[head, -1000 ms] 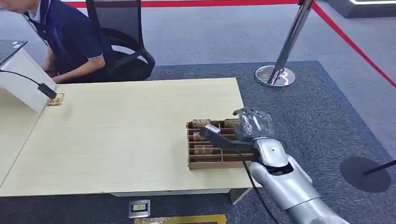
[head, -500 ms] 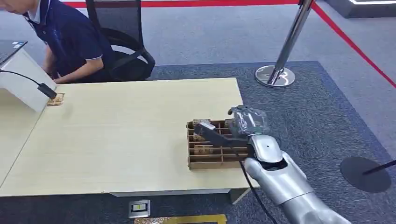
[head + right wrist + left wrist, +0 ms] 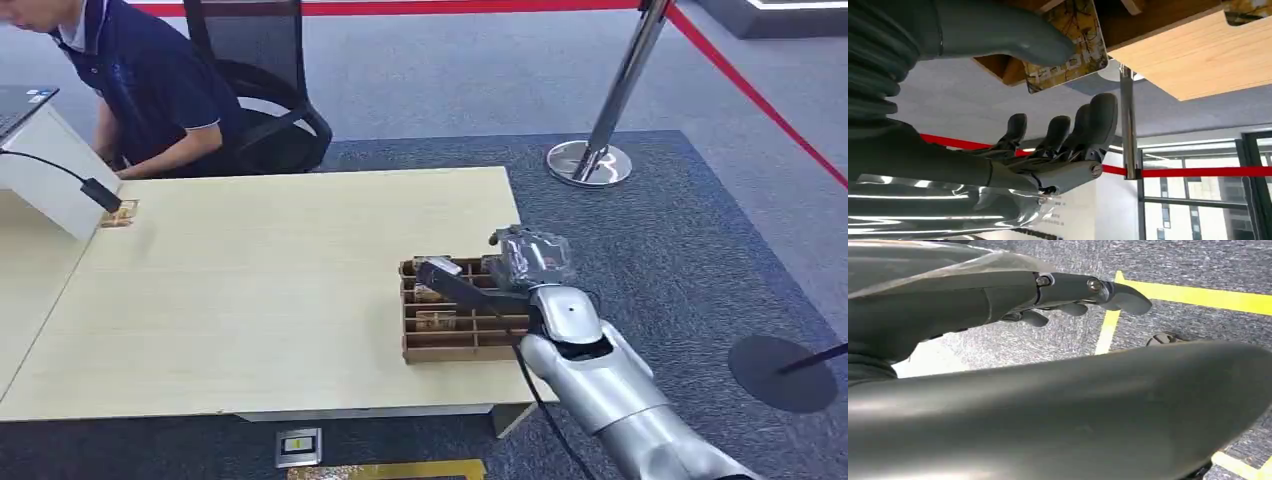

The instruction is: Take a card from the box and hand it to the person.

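One card sits right at the right hand, thumb lying across its patterned face and fingers spread apart beneath, so I judge the pinch not yet closed. That hand hangs over the far cells of the box near the tabletop edge. Lifting out and passing to the person, seated well away, remains; the left hand hangs fully open, holding nothing.

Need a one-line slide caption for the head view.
Right hand reaches over the compartmented card box at the table edge; a seated person waits at the far corner.
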Controlling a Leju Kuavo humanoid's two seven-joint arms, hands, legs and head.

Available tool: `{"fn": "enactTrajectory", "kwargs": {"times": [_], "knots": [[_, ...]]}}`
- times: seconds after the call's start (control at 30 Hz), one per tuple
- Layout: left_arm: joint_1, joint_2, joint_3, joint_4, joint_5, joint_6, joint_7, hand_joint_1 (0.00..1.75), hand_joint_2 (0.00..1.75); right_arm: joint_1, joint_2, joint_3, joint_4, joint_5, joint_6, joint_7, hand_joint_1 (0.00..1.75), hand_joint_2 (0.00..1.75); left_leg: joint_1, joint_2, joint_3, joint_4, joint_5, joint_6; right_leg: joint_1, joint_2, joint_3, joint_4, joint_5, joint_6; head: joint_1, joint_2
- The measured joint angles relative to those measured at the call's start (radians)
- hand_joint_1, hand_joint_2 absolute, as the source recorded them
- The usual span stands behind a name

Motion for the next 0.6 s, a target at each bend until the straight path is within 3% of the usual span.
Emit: {"fn": "enactTrajectory", "kwargs": {"times": [0.17, 0.27, 0.33, 0.6], "knots": [[0.0, 0.0, 0.0, 0.0, 0.0, 0.001, 0.0, 0.0, 0.0, -0.002, 0.0, -0.003, 0.014, -0.003, -0.005, 0.0, 0.82, 1.75, 0.0, 0.0, 0.0, 0.0, 0.0, 0.0, 0.0, 0.0, 0.0, 0.0, 0.0, 0.0, 0.0, 0.0], [0.0, 0.0, 0.0, 0.0, 0.0, 0.002, 0.0, 0.0, 0.0, -0.003, 0.0, -0.004, 0.023, -0.005, -0.01, 0.0, 0.98, 1.75, 0.0, 0.0, 0.0, 0.0, 0.001, 0.0, 0.0, 0.0, 0.0, 0.0, 0.0, 0.0, 0.0, 0.0], [0.0, 0.0, 0.0, 0.0, -0.001, 0.002, 0.0, 0.0, 0.0, -0.003, 0.0, -0.005, 0.029, -0.005, -0.014, 0.0, 1.29, 1.75, 0.0, 0.0, 0.0, 0.0, 0.001, 0.0, 0.0, 0.0, 0.0, 0.0, 0.0, 0.0, 0.0, 0.0], [0.0, 0.0, 0.0, 0.0, -0.004, 0.001, 0.0, 0.0, 0.0, -0.005, 0.0, -0.005, 0.035, -0.005, -0.026, -0.005, 1.34, 1.75, 0.0, 0.0, 0.0, 0.0, 0.001, 0.0, 0.0, 0.0, 0.0, 0.0, 0.001, 0.0, 0.0, 0.0]]}}
